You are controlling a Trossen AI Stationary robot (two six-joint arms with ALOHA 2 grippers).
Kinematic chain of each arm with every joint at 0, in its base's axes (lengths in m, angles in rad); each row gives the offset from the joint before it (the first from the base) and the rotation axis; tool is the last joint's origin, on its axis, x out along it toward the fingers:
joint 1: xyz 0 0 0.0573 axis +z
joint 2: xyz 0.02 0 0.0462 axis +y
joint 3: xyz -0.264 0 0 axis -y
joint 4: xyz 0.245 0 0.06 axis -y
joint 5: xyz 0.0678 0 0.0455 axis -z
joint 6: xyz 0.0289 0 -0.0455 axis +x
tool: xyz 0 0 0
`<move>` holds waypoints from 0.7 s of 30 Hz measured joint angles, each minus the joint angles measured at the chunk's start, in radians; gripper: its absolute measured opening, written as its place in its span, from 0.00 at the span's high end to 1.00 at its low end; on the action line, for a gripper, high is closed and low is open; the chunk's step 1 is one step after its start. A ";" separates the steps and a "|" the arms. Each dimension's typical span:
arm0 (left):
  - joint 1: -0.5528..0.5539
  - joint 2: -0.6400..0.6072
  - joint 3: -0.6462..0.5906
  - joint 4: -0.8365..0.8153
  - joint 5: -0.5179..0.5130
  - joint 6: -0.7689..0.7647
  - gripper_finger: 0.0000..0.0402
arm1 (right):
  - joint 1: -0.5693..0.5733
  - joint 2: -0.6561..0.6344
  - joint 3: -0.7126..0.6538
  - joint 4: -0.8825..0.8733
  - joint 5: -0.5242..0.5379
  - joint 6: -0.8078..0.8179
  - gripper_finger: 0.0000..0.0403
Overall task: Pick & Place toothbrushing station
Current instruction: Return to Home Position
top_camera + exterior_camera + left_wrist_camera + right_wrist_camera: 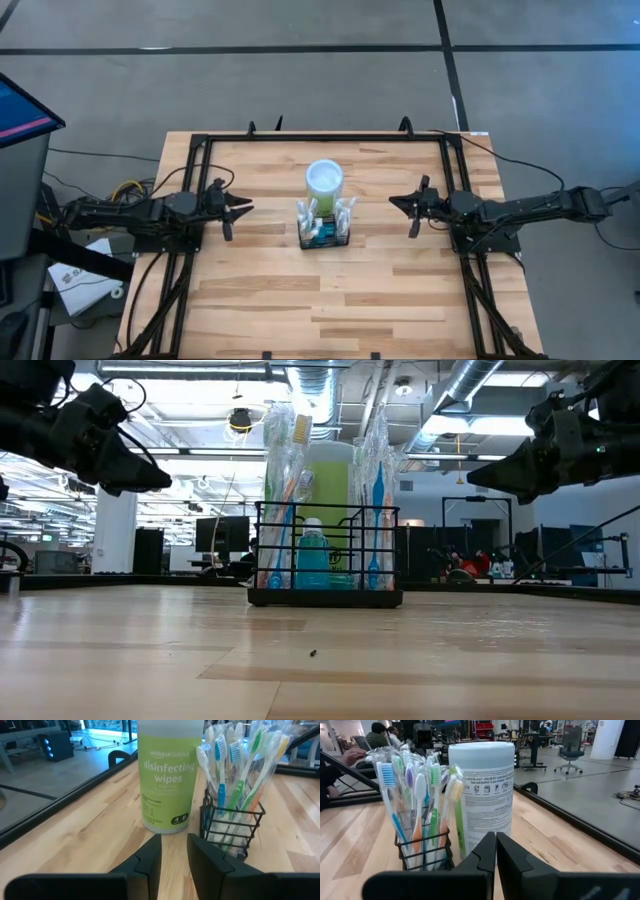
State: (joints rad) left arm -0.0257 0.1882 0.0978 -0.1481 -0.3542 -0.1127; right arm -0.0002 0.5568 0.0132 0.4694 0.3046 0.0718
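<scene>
Item: caddy, small rectangular basket of black wire mesh with compartments. It stands upright at the middle of the surface, between the two arms and well apart from both.

Contents: toothbrushes, upright, with slim plastic handles in blue, green, orange and white, each in a clear crinkled wrapper. A small teal bottle with a white cap stands low inside the wire.

Adjacent: canister of disinfecting wipes, a smooth cylinder with a lime-green label and pale lid. It stands just beside the caddy on its far side. Contact cannot be told.

Surface: light wood planks in a butcher-block pattern, with a matte finish. It is bordered by a black metal frame.

Left end effector: raised above the surface on the caddy's left and pointing toward it. Its dark angular fingers are parted by a narrow gap, and it is empty.

Right end effector: raised on the caddy's right, facing it. Its fingers are closed together with nothing between them
</scene>
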 joint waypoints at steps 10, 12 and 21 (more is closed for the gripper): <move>0.000 0.037 -0.001 0.044 -0.093 -0.031 0.78 | 0.000 0.000 0.000 0.000 0.000 0.000 0.99; 0.000 0.041 0.000 0.049 -0.160 -0.034 0.78 | 0.000 0.000 0.000 0.000 0.000 0.000 0.99; 0.000 0.042 0.000 0.054 -0.188 -0.034 0.78 | 0.000 0.000 0.000 0.001 0.000 0.000 0.99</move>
State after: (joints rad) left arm -0.0257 0.2302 0.0974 -0.0937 -0.5419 -0.1471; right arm -0.0002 0.5568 0.0132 0.4706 0.3046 0.0715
